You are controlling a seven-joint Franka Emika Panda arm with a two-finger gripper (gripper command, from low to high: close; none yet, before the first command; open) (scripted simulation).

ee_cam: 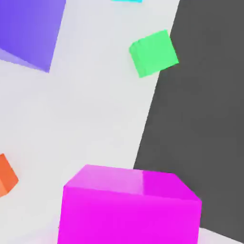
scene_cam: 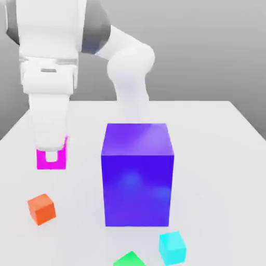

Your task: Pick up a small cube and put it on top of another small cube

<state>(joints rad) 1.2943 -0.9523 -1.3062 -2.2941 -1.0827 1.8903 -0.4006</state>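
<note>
The small magenta-pink cube (scene_cam: 40, 160) is held up above the white table (scene_cam: 213, 156) at the exterior view's left. My gripper (scene_cam: 52, 156) comes straight down over it. One white finger (scene_cam: 52, 150) lies flat against the face of the cube turned to that camera, so the jaws hold the cube between them. In the hand view the magenta cube (ee_cam: 128, 209) looms large and close. An orange small cube (scene_cam: 41, 209) lies nearer the front of the table, a short way from the held one.
A big blue-purple block (scene_cam: 137, 176) stands at the table's middle, right of the gripper. A cyan small cube (scene_cam: 172, 248) and a green one (scene_cam: 130, 260) lie at the front edge. The hand view shows the green cube (ee_cam: 153, 53) near the table's edge.
</note>
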